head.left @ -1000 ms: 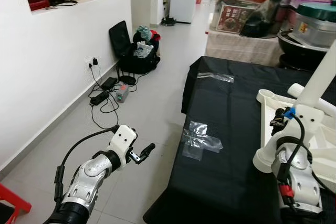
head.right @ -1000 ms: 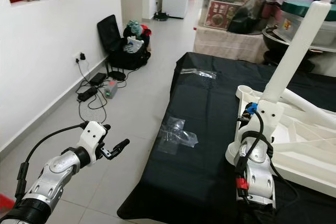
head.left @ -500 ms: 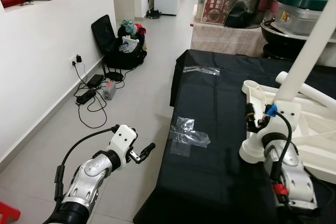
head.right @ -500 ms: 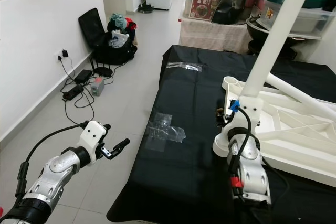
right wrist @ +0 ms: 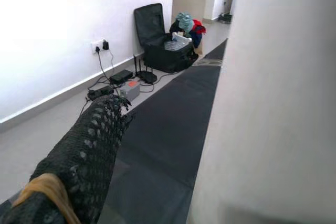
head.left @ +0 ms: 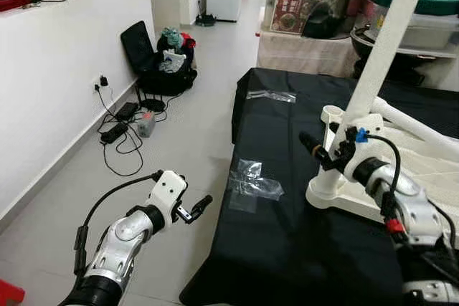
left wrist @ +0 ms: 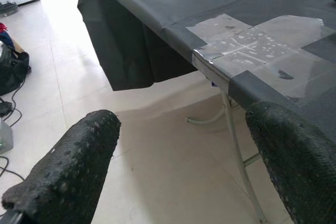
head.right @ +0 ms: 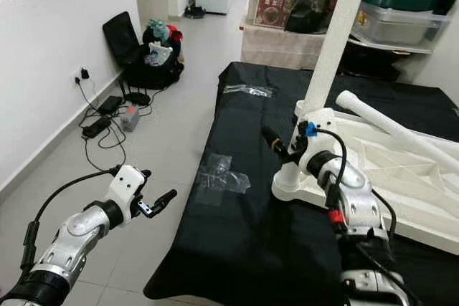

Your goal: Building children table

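The white children's table point(head.right: 401, 177) lies upside down on the black cloth point(head.left: 301, 234) of a folding table, with one white table leg point(head.left: 380, 55) standing upright from its near corner and another white leg point(head.right: 394, 130) lying slanted across the underside. The right gripper point(head.left: 326, 154) is at the base of the upright leg, one black finger point(right wrist: 79, 166) sticking out beside it toward the floor side; the right wrist view has a gap between the white leg and that finger, but whether the claw is clenched on the leg cannot be told. The left gripper point(head.left: 195, 209) hangs over the tiled floor point(head.left: 179, 148), off the cloth's edge, released, its two fingers point(left wrist: 68, 177) spread apart and holding nothing. Strips of clear tape are stuck on the cloth near its edge.
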Tool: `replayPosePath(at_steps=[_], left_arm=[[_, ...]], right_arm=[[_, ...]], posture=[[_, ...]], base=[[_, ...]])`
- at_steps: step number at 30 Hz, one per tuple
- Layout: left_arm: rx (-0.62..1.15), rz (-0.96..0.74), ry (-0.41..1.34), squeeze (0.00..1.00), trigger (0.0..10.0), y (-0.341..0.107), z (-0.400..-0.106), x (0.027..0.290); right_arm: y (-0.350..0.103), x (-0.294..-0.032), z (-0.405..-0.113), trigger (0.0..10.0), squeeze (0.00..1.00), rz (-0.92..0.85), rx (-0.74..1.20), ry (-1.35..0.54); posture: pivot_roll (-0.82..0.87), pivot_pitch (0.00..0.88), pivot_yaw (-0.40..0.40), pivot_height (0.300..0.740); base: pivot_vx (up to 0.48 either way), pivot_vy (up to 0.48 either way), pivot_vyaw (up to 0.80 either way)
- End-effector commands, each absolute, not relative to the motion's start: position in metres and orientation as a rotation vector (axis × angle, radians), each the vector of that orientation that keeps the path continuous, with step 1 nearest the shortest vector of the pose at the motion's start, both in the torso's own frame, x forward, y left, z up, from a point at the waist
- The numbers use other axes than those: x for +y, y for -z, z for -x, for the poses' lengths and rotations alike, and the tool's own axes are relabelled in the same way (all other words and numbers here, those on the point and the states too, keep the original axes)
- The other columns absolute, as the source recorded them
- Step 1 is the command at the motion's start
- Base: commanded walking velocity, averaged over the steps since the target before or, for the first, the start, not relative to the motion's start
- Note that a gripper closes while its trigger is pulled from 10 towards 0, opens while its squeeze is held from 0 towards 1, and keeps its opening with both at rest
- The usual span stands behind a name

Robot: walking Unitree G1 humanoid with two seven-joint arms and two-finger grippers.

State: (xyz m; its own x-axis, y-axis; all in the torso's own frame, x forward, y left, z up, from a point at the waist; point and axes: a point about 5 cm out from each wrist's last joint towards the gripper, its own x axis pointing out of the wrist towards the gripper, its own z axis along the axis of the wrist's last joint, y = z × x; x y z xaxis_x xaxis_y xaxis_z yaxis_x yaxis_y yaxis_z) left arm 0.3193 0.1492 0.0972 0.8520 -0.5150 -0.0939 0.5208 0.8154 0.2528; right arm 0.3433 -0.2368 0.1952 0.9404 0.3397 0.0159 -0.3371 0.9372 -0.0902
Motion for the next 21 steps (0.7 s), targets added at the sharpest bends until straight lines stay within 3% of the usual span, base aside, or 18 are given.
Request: replayPosePath(at_steps=[1, 2, 3, 4, 8, 9, 21], left_arm=[[0.024, -0.288, 0.550, 0.00, 10.0, -0.096, -0.318, 0.152], [0.024, -0.288, 0.550, 0.00, 10.0, -0.096, -0.318, 0.152], [0.024, -0.289, 0.551, 0.00, 10.0, -0.096, -0.318, 0.152], [0.023, -0.289, 0.552, 0.00, 10.0, -0.096, -0.318, 0.152], [0.021, -0.290, 0.554, 0.00, 10.0, -0.097, -0.319, 0.152], [0.020, -0.292, 0.558, 0.00, 10.0, -0.098, -0.319, 0.152], [0.018, -0.287, 0.566, 0.00, 10.0, -0.098, -0.319, 0.149]], right_arm=[[-0.190, -0.234, -0.345, 6.9, 0.00, 0.077, -0.013, -0.389], [-0.190, -0.234, -0.345, 6.9, 0.00, 0.077, -0.013, -0.389], [-0.188, -0.235, -0.346, 5.3, 0.00, 0.069, -0.004, -0.399], [-0.186, -0.235, -0.346, 4.6, 0.00, 0.058, 0.003, -0.411], [-0.185, -0.236, -0.346, 4.6, 0.00, 0.057, 0.008, -0.448], [-0.189, -0.235, -0.343, 10.0, 0.00, 0.071, 0.001, -0.534], [-0.209, -0.221, -0.338, 10.0, 0.00, 0.104, -0.040, -0.873]], posture=[[0.08, 0.000, -0.077, 0.740], [0.08, 0.000, -0.077, 0.740], [0.08, 0.000, -0.077, 0.740], [0.08, 0.000, -0.075, 0.740], [0.08, 0.000, -0.072, 0.740], [0.08, 0.000, -0.070, 0.740], [0.08, 0.000, -0.076, 0.740]], base=[[0.000, 0.000, 0.00], [0.000, 0.000, 0.00], [0.000, 0.000, 0.00], [0.000, 0.000, 0.00], [0.000, 0.000, 0.00], [0.000, 0.000, 0.00], [0.000, 0.000, 0.00]])
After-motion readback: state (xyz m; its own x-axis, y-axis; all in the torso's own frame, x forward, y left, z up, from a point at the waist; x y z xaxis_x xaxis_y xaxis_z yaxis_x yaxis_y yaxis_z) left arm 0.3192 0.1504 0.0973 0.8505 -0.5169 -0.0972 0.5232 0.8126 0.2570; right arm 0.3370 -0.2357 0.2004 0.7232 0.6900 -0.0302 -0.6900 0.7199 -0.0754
